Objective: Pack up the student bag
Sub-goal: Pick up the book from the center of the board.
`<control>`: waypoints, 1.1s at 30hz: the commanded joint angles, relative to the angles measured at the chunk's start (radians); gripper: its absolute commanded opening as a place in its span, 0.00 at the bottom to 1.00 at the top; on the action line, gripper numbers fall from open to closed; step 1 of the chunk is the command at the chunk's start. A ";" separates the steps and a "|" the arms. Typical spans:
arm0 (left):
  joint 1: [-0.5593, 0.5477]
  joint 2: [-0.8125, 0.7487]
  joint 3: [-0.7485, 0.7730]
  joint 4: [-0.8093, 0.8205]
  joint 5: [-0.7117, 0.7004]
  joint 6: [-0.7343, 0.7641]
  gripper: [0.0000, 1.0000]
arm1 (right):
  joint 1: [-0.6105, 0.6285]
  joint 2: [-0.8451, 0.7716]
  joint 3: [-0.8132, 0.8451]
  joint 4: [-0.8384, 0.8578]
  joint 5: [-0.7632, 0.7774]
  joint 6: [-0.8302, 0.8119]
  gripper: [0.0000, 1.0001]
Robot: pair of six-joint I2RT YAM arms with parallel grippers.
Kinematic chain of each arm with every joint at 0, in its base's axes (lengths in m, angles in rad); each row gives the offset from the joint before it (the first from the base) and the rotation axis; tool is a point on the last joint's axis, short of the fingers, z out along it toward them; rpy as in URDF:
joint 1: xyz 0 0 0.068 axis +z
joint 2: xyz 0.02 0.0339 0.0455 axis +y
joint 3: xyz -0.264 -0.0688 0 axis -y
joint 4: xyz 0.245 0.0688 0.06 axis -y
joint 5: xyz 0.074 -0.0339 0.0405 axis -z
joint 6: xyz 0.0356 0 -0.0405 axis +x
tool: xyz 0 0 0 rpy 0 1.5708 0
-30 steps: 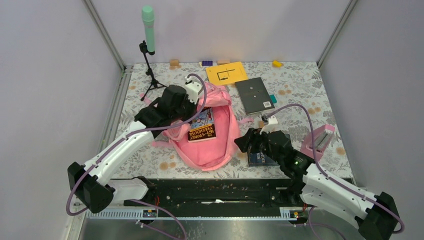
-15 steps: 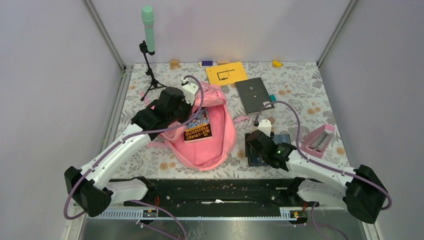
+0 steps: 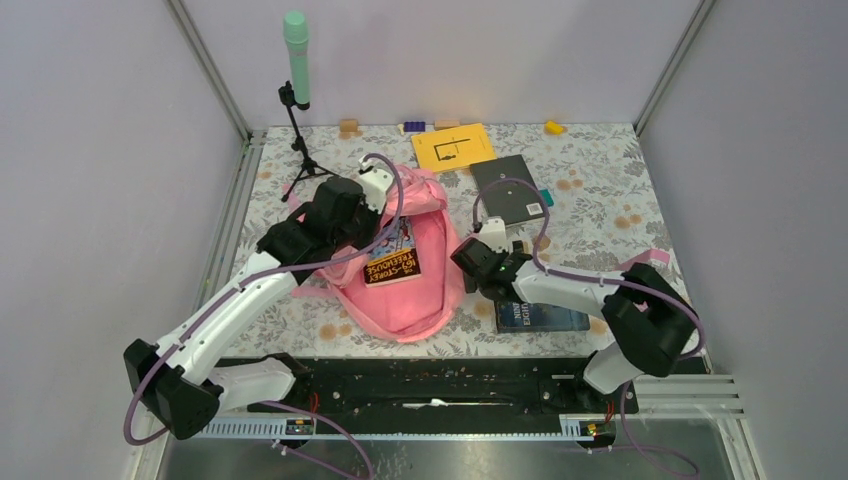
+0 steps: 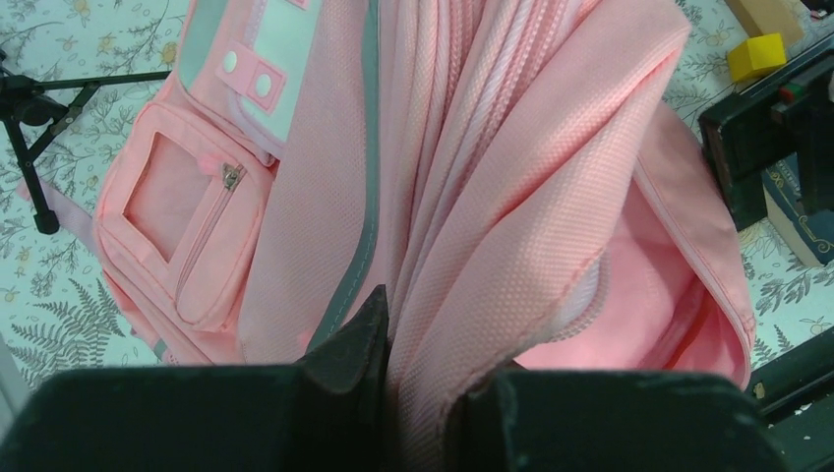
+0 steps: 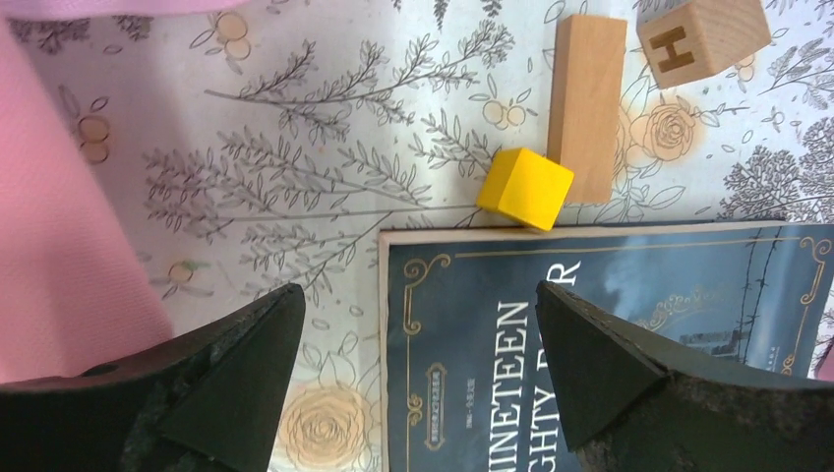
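Note:
The student bag (image 3: 420, 290), a large pink backpack, lies open in the middle of the table with a colourful book (image 3: 392, 262) in its mouth. My left gripper (image 3: 385, 215) is shut on a fold of the bag's pink fabric (image 4: 511, 197) at the opening, and one dark fingertip (image 4: 366, 329) presses against the cloth. My right gripper (image 3: 476, 268) hangs open between the bag and a dark blue book (image 3: 540, 315). In the right wrist view its jaws (image 5: 418, 300) stand wide over the left edge of that blue book (image 5: 610, 334), holding nothing.
A yellow cube (image 5: 525, 187), a wooden bar (image 5: 587, 103) and a lettered cube (image 5: 703, 34) lie beside the blue book. A yellow folder (image 3: 453, 146) and grey notebook (image 3: 510, 190) lie behind. A microphone tripod (image 3: 297, 100) stands back left, a pink pencil case (image 3: 650, 260) at right.
My right arm has come down at the blue book's left edge, and its jaws have opened wider. The left gripper has shifted slightly left, still gripping the bag's fabric.

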 commanded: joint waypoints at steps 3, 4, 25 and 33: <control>0.010 -0.080 0.022 0.112 -0.032 -0.014 0.00 | -0.026 0.098 0.057 -0.016 0.123 0.051 0.94; 0.010 -0.082 0.022 0.112 -0.033 -0.014 0.00 | -0.032 0.117 0.061 -0.021 0.124 0.049 0.94; 0.010 -0.088 0.010 0.138 0.050 -0.029 0.26 | -0.062 -0.043 -0.098 0.159 0.003 0.059 0.00; -0.029 -0.135 -0.090 0.278 0.252 -0.152 0.78 | -0.065 -0.366 -0.279 0.376 -0.102 0.062 0.00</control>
